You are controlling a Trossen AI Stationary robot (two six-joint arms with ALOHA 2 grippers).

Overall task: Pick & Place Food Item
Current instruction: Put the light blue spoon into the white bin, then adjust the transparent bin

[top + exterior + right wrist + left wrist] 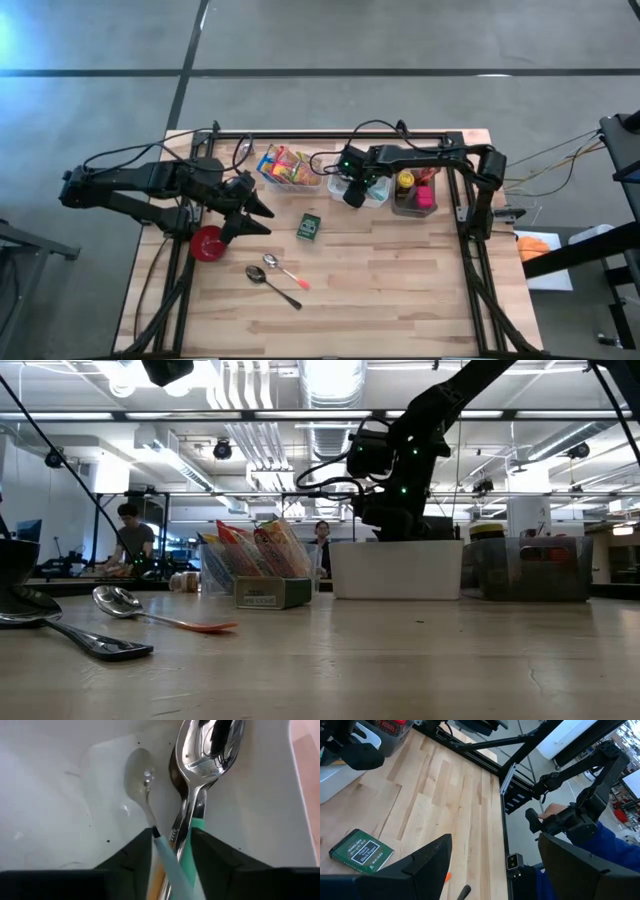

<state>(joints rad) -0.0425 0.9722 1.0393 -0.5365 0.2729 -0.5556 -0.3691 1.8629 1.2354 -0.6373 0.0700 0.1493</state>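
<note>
My right gripper (355,192) points down into the white bin (397,570) at the far middle of the table. In its wrist view it (171,837) is open, and the handles of several spoons (210,750) lying on the bin's floor run between its fingers. A green box (309,227) lies flat at mid-table, and coloured snack packets (288,168) stand in a clear bin at the far left. My left gripper (245,215) hangs open and holding nothing above the table beside a red bowl (208,243). My right gripper has its fingers on either side of the spoon handles (176,851), coming from above and lying across them. The spoons rest on the bin's floor. I cannot tell whether the fingers touch the handles.
Two spoons (272,277) lie on the near left of the table, one with an orange handle (200,626). A dark bin (415,193) with a jar stands right of the white bin. A person's blue sleeve (610,850) shows beyond the table's edge.
</note>
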